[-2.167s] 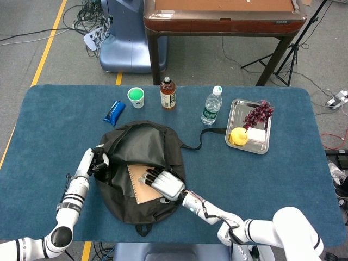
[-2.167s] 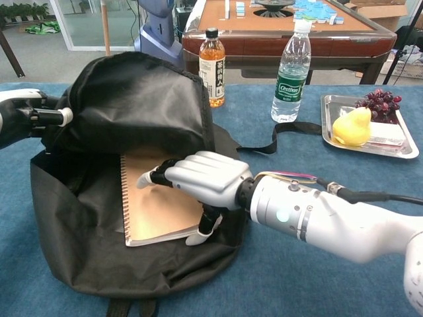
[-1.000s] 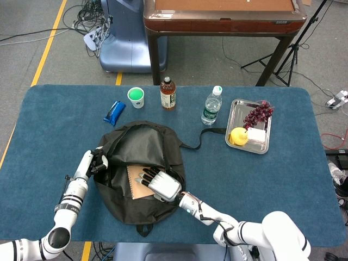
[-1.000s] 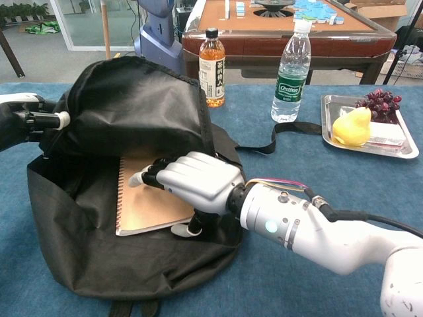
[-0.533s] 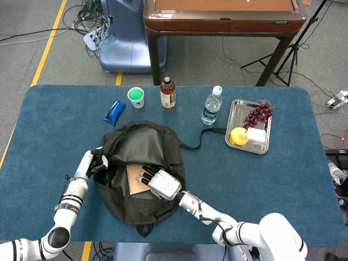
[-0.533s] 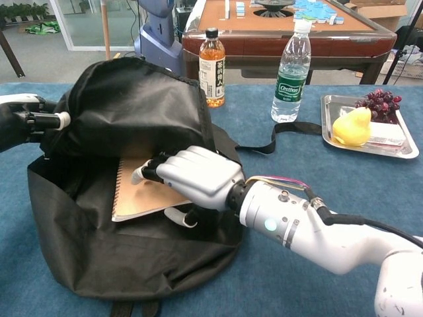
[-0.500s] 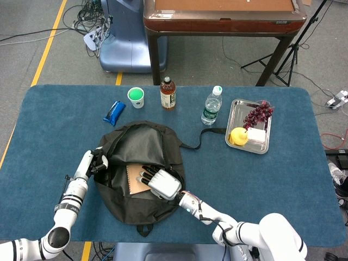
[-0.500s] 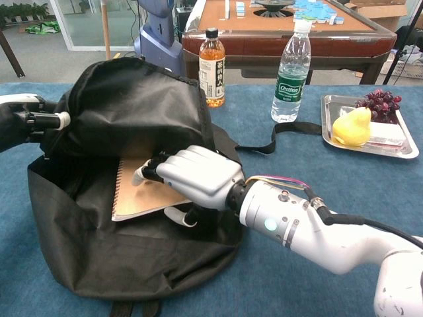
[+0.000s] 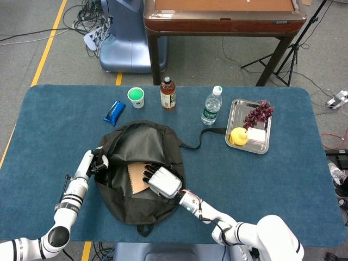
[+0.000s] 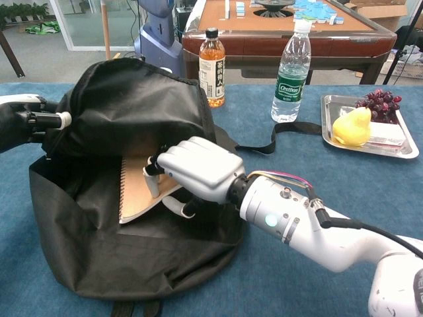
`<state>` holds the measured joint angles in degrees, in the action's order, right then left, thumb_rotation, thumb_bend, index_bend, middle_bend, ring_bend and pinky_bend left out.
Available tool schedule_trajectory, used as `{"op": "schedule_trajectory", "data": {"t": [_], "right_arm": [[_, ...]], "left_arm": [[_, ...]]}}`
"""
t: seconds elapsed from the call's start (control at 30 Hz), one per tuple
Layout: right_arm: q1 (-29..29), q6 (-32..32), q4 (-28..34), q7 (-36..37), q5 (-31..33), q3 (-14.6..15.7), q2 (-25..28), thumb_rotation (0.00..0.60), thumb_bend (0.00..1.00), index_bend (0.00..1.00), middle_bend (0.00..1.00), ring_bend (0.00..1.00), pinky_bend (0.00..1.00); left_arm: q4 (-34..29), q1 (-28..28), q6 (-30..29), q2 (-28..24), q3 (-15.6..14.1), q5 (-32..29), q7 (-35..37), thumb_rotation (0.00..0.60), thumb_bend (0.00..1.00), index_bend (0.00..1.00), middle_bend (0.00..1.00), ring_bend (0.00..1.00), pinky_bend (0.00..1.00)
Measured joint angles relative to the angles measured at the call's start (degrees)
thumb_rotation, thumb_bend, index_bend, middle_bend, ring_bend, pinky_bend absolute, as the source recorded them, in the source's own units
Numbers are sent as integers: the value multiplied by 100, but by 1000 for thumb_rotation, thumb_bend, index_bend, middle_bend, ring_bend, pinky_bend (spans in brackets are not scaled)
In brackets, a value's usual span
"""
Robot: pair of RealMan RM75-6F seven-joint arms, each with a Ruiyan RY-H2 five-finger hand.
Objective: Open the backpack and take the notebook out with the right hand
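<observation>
The black backpack (image 9: 136,204) (image 10: 125,105) lies open on the blue table, its flap raised. My left hand (image 9: 98,160) (image 10: 30,119) grips the bag's left rim and holds the opening wide. A brown spiral notebook (image 9: 137,176) (image 10: 135,191) sits inside the opening, its right edge tilted up. My right hand (image 9: 163,181) (image 10: 198,168) grips that edge, with fingers curled over the top and the thumb underneath. The notebook's far end is hidden under the flap.
Behind the bag stand a tea bottle (image 9: 168,93) (image 10: 212,58), a water bottle (image 9: 212,105) (image 10: 291,72) and a green cup (image 9: 136,97); a blue packet (image 9: 114,112) lies near them. A metal tray (image 9: 237,104) (image 10: 328,109) with pear and grapes sits right. The bag's strap (image 9: 209,131) trails toward it.
My right hand has curled its fingers around the notebook's right edge and lifted it, so the notebook now tilts up. The left hand has stayed on the bag's rim.
</observation>
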<state>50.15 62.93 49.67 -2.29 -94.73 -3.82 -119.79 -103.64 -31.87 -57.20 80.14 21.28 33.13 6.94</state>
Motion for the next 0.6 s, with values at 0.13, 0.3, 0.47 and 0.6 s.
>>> {"op": "schedule_trajectory", "data": {"t": [0.13, 0.3, 0.47, 0.6], "right_arm": [[-8, 174, -29, 92, -51, -22, 2, 600, 541, 735, 400, 277, 200], [-24, 447, 105, 204, -139, -50, 121, 600, 569, 798, 448, 333, 245], [-84, 751, 488, 278, -269, -34, 404, 600, 572, 845, 505, 411, 335], [-158, 954, 879, 307, -373, 12, 703, 600, 573, 860, 536, 455, 389]], "left_arm": [[14, -19, 21, -3, 15, -26, 8, 600, 674, 509, 219, 177, 248], [21, -45, 29, -27, 40, -46, 3, 600, 673, 508, 218, 177, 248], [8, -56, 33, -49, 42, -70, 0, 600, 673, 508, 218, 177, 249], [5, -59, 27, -61, 37, -92, -5, 600, 673, 506, 218, 177, 249]]}}
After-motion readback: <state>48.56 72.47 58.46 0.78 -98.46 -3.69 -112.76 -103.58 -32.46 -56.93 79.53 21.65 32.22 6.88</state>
